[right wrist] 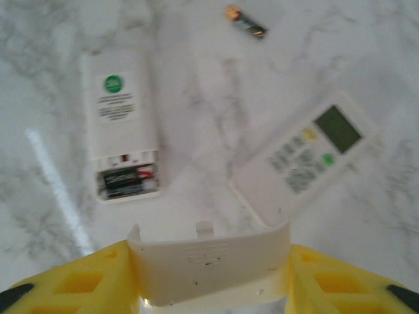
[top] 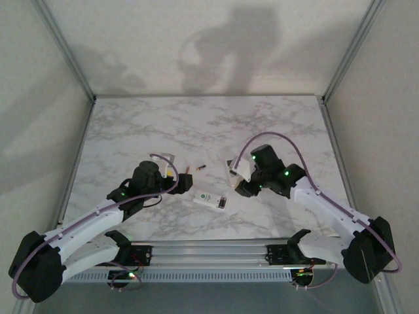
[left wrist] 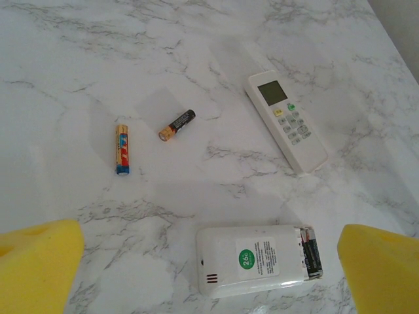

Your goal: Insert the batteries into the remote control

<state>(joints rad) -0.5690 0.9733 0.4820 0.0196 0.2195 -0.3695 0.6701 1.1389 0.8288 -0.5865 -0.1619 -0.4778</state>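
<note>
Near centre of surface (top: 216, 124), between the two arms: remote (top: 211, 200), face down, label up, recess (right wrist: 127, 181) at one end uncovered. Presumably laid that way to keep the bay reachable from above.

Inside recess: batteries (left wrist: 311, 256), dark with a trace of red, seemingly seated; two of them, visible in left wrist view.

Above remote, in left wrist view: left tool (left wrist: 209, 268), released, yellow pads (left wrist: 39, 265) wide apart with nothing between them. Probably poised to steady the remote body.

Farther right on surface: right tool (right wrist: 209, 281), clenched on cover (right wrist: 209, 261), a thin white curved plate gripped by its side edges, latch tab pointing away from the wrist. Likely held so to slide tab-first toward the open end. Cover well apart from remote, not yet aligned with recess.

Beyond remote, unused:
- second remote (left wrist: 286, 121), face up, display and buttons showing, just beside right tool;
- dark loose battery (left wrist: 177, 125), orange end toward left;
- striped loose battery (left wrist: 122, 149), near the dark one, apart from it.

Judged stage: loading apparently done, closing of recess outstanding. Main risk: cover tilting in the grip and missing its slots.
</note>
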